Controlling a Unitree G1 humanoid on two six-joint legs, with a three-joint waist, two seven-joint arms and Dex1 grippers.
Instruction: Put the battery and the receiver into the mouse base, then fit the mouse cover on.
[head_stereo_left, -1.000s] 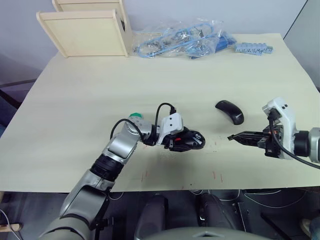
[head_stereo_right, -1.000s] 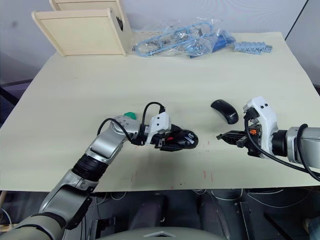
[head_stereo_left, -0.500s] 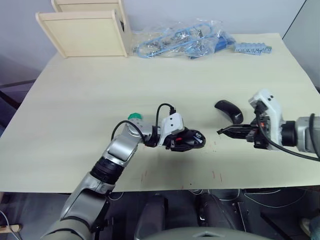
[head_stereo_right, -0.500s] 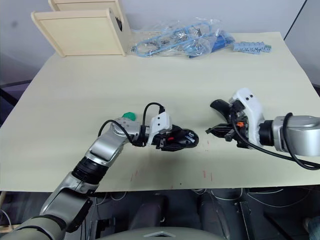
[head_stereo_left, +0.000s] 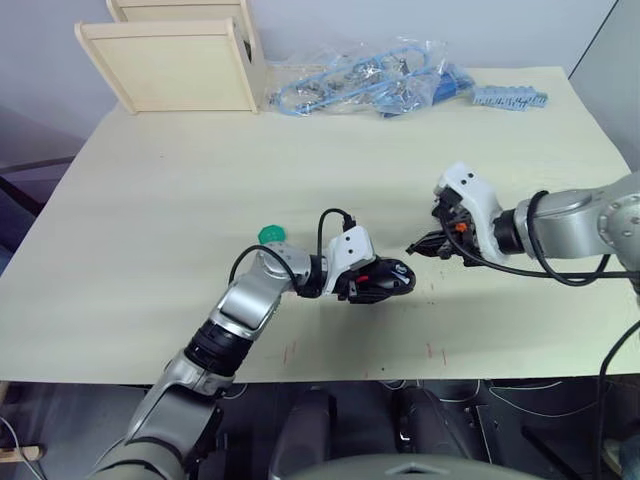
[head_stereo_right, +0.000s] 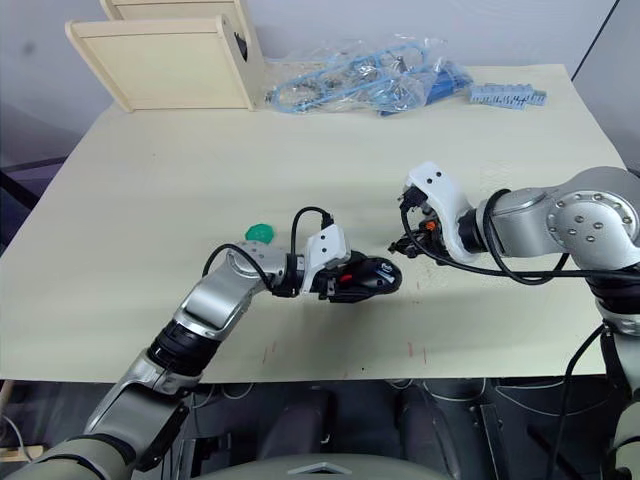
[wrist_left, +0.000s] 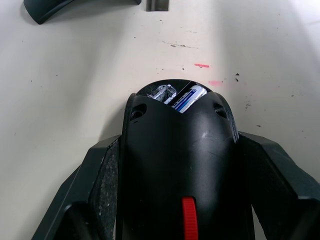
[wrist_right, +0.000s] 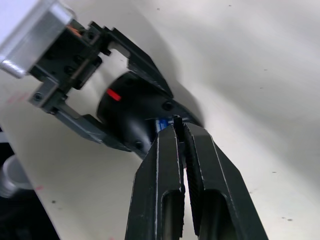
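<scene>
We note the left gripper (head_stereo_left: 372, 283) clamped on the mouse base (head_stereo_left: 384, 281) near the front middle of the pale table (head_stereo_left: 180, 170); in the left wrist view its black fingers (wrist_left: 102, 175) press both flanks of the base, which carries a red mark on its upper side; the compartment at the base's far end is exposed, and the battery (wrist_left: 188, 98), silvery with a blue stretch, lies inside it beside a bright metal contact; we cannot make out the receiver anywhere.

The right gripper (head_stereo_left: 415, 249) reaches in from the right, its tips just beside the open end of the base; in the right wrist view the two fingers (wrist_right: 168, 165) stand pressed nearly together with only a thin slit between them, and we cannot tell whether anything tiny sits in that slit.

The mouse cover (wrist_left: 75, 7) lies on the table beyond the base, seen at the edge of the left wrist view.

A green toothed disc (head_stereo_left: 271, 234) rests on the table just behind the left forearm; at the far edge lie a bag of blue parts (head_stereo_left: 365, 78), a blue connector strip (head_stereo_left: 510, 98) and a wooden box (head_stereo_left: 180, 55).
</scene>
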